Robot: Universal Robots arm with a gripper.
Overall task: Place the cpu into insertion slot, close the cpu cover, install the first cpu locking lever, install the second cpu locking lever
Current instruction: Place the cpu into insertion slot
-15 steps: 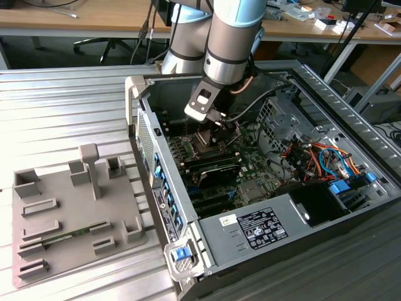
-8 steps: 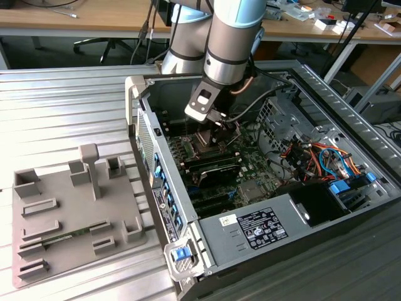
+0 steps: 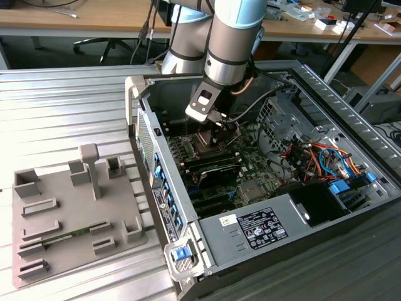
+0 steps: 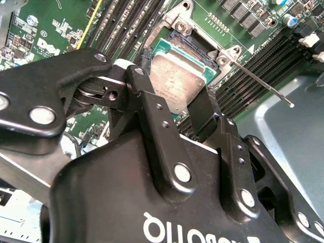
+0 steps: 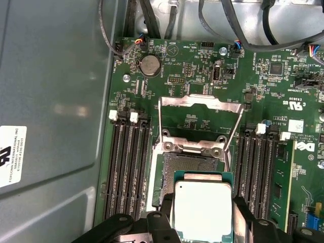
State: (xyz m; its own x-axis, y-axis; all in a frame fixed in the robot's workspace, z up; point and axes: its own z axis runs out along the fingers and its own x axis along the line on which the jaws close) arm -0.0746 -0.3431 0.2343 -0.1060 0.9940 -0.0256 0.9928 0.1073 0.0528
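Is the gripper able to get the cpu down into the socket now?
Probably yes: the cover stands open, the socket looks bare, and the gripper holds the cpu close over it.

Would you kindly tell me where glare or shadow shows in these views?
First wrist view: the cpu glares pale, and soft bright patches sit on the grey case wall. Second wrist view: the cpu reflects unevenly. Exterior view: the ribbed metal table is bright at the exterior view's left, dark lower right.

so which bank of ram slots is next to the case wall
The bank right beside the grey case wall; the other bank sits across the socket from it, with more green board beyond.
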